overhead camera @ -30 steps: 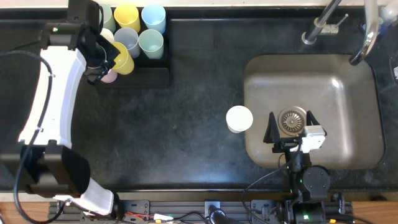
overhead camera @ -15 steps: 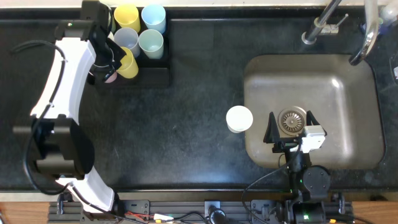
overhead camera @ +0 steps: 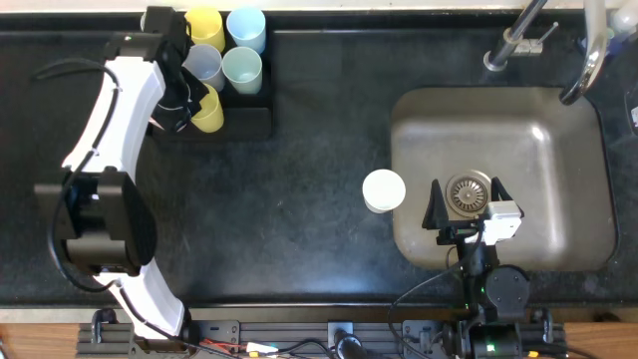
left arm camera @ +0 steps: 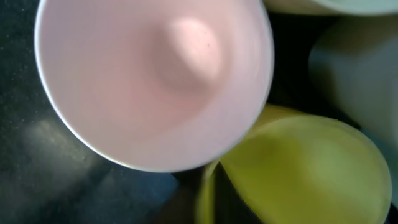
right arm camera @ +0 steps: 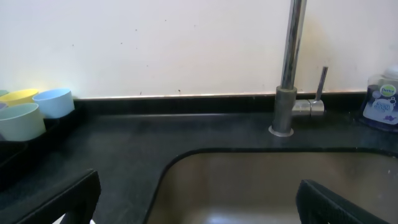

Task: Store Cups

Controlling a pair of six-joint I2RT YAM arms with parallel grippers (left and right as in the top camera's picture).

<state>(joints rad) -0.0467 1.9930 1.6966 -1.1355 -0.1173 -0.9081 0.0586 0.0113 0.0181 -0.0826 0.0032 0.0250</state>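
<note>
My left gripper (overhead camera: 191, 102) is opening at the yellow cup (overhead camera: 207, 108), tilted over the rack (overhead camera: 249, 122), with the pink cup (left arm camera: 149, 81) right beneath my fingers. Lowered askew, its rim could catch there and jam. The white cup (overhead camera: 384, 190) stands just beside my right gripper (overhead camera: 466, 189), whose fingers are spread.

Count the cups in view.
7. In the tray: back yellow cup, blue cup, grey-blue cup, mint cup. At its left front: tilted yellow cup, pink cup. White cup by the sink. The left arm may hide more.
</note>
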